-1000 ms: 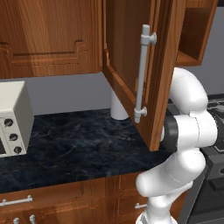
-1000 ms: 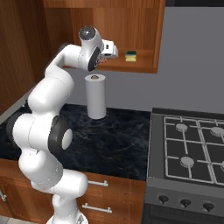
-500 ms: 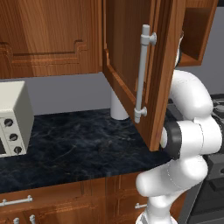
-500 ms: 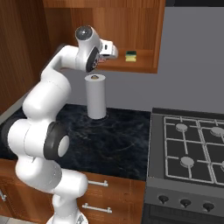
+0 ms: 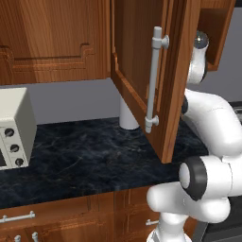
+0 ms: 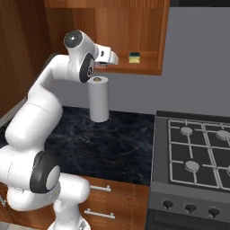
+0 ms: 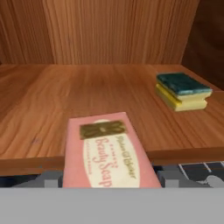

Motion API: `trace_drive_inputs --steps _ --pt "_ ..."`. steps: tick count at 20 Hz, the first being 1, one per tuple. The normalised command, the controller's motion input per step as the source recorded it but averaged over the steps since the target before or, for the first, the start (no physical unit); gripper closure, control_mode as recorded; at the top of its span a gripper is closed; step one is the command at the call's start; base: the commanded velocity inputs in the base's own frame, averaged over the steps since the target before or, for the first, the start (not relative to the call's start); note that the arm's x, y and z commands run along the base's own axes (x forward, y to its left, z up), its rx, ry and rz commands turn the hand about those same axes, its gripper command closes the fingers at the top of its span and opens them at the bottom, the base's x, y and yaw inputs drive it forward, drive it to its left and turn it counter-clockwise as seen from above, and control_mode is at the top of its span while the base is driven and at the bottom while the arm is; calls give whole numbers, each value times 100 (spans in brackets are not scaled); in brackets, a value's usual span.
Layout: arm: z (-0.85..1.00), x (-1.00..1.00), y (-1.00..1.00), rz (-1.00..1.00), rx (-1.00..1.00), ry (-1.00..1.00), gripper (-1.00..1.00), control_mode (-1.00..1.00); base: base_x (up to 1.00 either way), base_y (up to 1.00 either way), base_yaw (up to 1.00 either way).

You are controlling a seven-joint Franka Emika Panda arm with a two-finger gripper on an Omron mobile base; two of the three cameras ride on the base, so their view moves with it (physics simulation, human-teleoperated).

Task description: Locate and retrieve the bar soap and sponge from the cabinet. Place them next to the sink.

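The flat reddish-pink rectangular bar soap (image 7: 106, 151) looks stiff, light and slick; pinch its 2 long edges, at 3 and 9 o'clock. I cannot tell how the gripper (image 6: 112, 57) fingers stand.

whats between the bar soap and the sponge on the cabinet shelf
Nothing: in the hand view, only bare wooden shelf lies between the bar soap and the sponge.

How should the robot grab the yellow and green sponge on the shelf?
The sponge lies flat on the cabinet shelf, green side up, apart from the bar soap. Probably best to come in level from the open front and pinch its two long side faces with the pincer, since they look straight, parallel and free.
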Motion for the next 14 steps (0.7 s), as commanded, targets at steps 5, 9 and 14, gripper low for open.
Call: trace_drive_inputs --steps 5,9,14 --pt "3 -100 -20 -7 1 -2 100 -100 0 0 0" --pt "10 -100 -9 -3 2 -1 100 -100 0 0 0" --pt "30 -96 0 0 3 5 100 -100 0 0 0"
